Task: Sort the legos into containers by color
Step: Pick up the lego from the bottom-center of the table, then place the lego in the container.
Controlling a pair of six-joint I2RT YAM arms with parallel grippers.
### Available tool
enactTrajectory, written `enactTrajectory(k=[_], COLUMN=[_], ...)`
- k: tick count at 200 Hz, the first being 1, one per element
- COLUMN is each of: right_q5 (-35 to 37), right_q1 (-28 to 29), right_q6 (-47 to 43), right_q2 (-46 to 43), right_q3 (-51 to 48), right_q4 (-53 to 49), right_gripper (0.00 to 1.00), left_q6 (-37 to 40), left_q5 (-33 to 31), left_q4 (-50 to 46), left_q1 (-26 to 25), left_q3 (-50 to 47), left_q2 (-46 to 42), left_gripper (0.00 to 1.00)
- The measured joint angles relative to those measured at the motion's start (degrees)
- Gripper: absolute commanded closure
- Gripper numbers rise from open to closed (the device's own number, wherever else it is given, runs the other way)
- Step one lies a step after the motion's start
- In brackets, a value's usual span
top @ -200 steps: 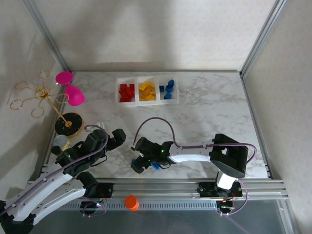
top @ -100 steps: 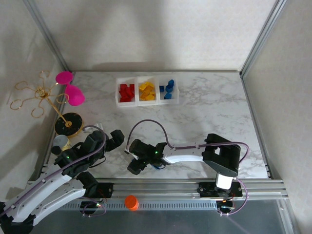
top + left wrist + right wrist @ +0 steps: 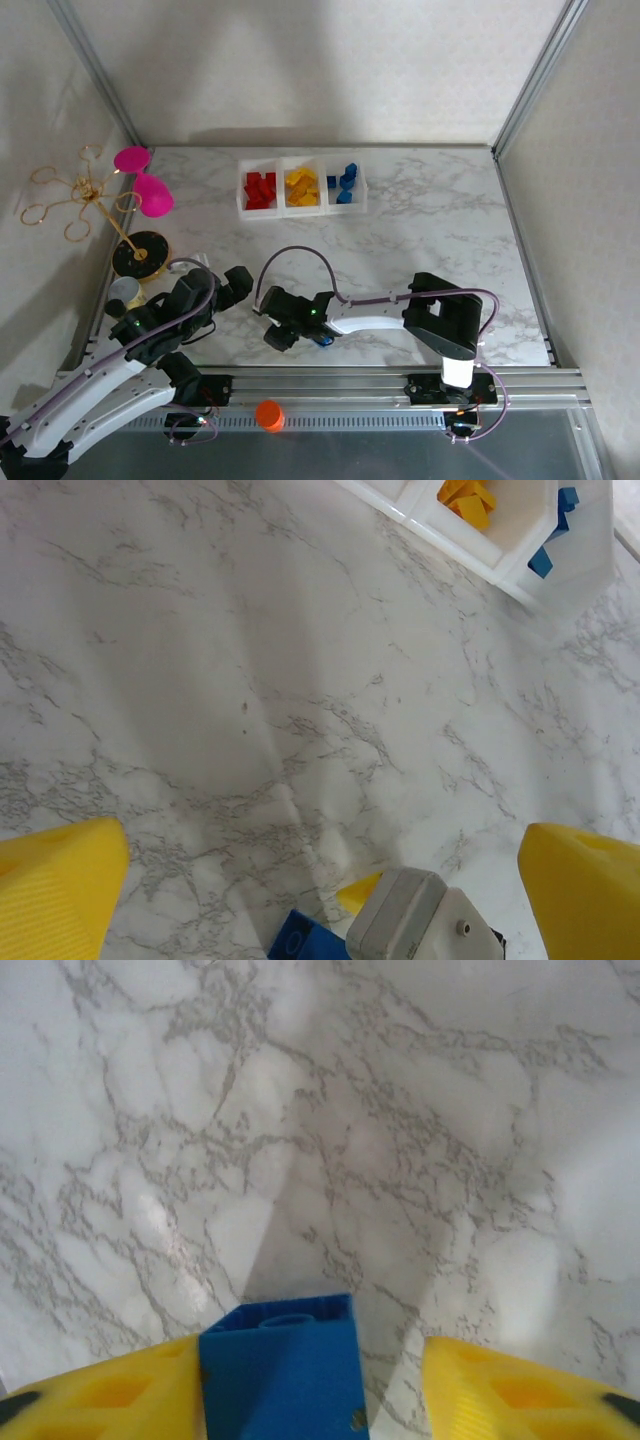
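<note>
Two loose blue legos (image 3: 280, 1370), well apart from containers (image 3: 300, 211)

A gold wire stand (image 3: 95, 190) with rings is standing on its round black foot (image 3: 140, 255) at the left edge of the white marble worktop (image 3: 430, 220). A pink goblet (image 3: 152, 195) is tilting just right of the stand's rings. An orange round cap (image 3: 268, 413) is lying well apart from the stand, below the metal rail (image 3: 350, 385).

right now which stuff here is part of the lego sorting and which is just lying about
Job: containers, red legos, yellow legos, blue legos, two loose blue legos.
Lying about: pink goblet, gold ring stand, orange cap.
</note>
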Motion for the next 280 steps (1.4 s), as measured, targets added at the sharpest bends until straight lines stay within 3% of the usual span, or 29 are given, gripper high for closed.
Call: enactTrajectory(k=[24, 83, 125, 151, 232, 280], right_q5=[1.0, 2.5, 4.8, 6.2, 11.0, 10.9], right_q1=[0.0, -3.2, -14.0, -22.9, -41.2, -45.2], right_q6=[0.9, 4.2, 6.3, 8.1, 8.5, 7.0], right_q2=[0.1, -3.8, -11.9, -12.1, 13.0, 25.4], right_q3=[0.2, 0.4, 1.5, 6.1, 31.9, 46.7], right_q4=[-0.3, -2.6, -2.4, -2.1, -0.4, -3.7], right_gripper=[0.62, 0.68, 0.67, 0.69, 0.69, 0.47], left_q6=[-0.2, -0.1, 1.2, 2.3, 7.0, 7.9], left_q5=[-0.5, -0.7, -1.6, -1.8, -2.4, -2.3], left_q4=[-0.7, -0.8, 2.5, 6.6, 22.4, 26.4], left_q1=[0.0, 0.0, 0.0, 0.0, 0.4, 1.0], left_q3=[0.1, 1.4, 2.9, 3.0, 3.0, 3.3], left_q2=[-0.5, -0.5, 2.4, 4.7, 15.2, 19.0], left_gripper=[0.0, 0.0, 0.0, 0.0, 0.0, 0.0])
